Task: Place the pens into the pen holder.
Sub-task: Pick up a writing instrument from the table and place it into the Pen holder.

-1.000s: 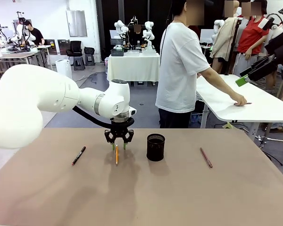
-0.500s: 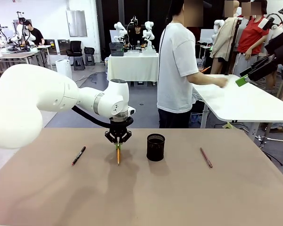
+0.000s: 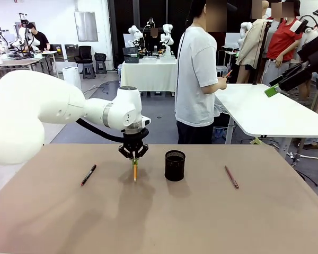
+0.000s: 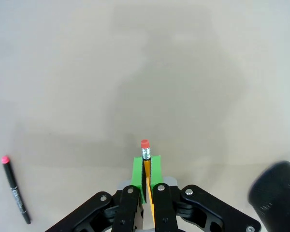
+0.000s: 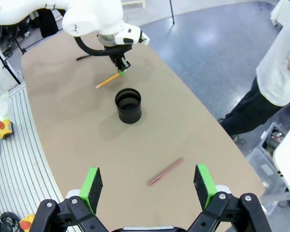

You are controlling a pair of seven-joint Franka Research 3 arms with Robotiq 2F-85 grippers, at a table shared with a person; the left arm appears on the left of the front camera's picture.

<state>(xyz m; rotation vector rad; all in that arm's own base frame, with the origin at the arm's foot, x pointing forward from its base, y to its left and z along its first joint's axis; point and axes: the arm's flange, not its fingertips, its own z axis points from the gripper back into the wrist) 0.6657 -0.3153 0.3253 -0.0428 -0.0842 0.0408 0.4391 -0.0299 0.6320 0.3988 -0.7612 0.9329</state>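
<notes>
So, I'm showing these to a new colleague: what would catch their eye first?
The left gripper, shut on the orange-yellow pencil at mid-table, just left of the black mesh pen holder. Next, two pens lying flat: the black pen farther left, the reddish-brown pen right of the holder, with the right gripper open high above.

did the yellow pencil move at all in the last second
Yes, slightly. The yellow pencil, now clamped in the left hand, has edged a little toward the black mesh cup, which stayed put.
</notes>
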